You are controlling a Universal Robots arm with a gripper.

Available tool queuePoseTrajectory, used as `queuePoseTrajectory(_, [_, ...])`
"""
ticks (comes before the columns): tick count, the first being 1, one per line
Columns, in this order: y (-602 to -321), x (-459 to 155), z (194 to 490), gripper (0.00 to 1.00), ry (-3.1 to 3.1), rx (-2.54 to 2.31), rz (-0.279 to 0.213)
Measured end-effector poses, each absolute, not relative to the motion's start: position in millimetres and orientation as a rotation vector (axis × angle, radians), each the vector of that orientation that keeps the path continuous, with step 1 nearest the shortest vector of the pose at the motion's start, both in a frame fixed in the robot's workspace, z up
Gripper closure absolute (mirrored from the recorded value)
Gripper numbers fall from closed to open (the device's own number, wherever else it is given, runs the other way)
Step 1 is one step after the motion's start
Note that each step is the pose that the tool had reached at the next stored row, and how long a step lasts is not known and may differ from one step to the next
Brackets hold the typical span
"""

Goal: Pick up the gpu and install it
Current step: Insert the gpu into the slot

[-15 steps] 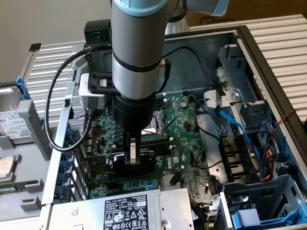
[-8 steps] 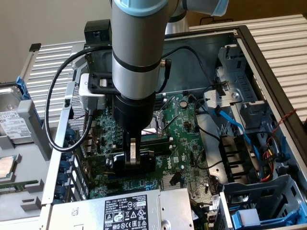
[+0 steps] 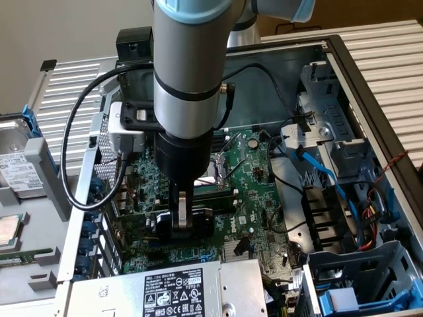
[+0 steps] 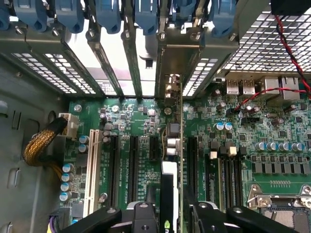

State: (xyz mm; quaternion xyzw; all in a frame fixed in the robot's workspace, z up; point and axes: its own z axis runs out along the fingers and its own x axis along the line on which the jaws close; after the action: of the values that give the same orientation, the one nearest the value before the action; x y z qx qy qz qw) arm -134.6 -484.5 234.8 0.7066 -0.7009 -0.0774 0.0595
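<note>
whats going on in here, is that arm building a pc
Pretty much. A robot arm has its claw down inside an open computer case, right over the graphics card. The card stands on edge in a slot on the green motherboard, its metal bracket up against the rear slot openings. The claw fingers sit on either side of it.

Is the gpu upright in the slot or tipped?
Upright: the gpu stands on edge on the motherboard, its bracket at the case's rear openings. Full seating: cannot tell.
</note>
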Motion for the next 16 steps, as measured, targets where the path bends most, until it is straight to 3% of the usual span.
queuePoseTrajectory(1, [-484.5,-134.4,234.8,0.66,-2.122,2.140,-0.234])
queuePoseTrajectory(2, [-484.5,-134.2,234.9,0.59,-2.121,2.140,-0.234])
queuePoseTrajectory(16, [-484.5,-134.2,235.6,0.57,-2.122,2.140,-0.234])
